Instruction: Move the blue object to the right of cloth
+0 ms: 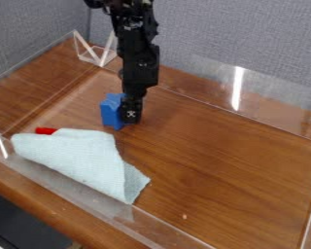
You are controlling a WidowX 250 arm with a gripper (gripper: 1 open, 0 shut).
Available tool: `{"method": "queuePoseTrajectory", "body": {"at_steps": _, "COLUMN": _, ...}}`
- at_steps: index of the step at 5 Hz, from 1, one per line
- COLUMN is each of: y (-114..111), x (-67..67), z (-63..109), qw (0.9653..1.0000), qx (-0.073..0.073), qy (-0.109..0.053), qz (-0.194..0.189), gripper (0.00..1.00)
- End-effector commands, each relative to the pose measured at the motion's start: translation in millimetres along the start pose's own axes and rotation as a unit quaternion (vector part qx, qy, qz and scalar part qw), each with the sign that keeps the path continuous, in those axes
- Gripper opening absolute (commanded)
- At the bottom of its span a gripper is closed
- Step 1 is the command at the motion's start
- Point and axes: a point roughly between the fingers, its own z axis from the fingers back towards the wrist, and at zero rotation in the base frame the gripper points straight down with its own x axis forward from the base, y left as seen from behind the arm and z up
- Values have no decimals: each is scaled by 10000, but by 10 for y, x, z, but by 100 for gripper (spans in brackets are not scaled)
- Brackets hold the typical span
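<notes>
Blue chunky matte block [113, 111] sits on the wooden worktop [224, 146], gripped by the black end effector [129, 113], beyond the pale aqua rumpled cloth [83, 158]

Even soft light, glare on clear walls [268, 83], slight blur

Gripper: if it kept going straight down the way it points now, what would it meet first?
The gripper points straight down, its tip at the blue block. Below that is only the wooden table, so it would press the block into the table. Whether the block already rests there is unclear from this one view.
</notes>
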Motion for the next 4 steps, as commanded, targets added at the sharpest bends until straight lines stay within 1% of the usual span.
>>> {"method": "queuePoseTrajectory", "body": {"at_steps": 1, "y": 65, "x": 35, "z": 112, "qw": 9997, "qx": 219, "qy": -85, "qz": -28, "gripper": 0}}
{"method": "queuePoseTrajectory", "body": {"at_steps": 4, "y": 38, "x": 67, "z": 152, "qw": 9995, "qx": 233, "qy": -185, "qz": -82, "gripper": 0}}
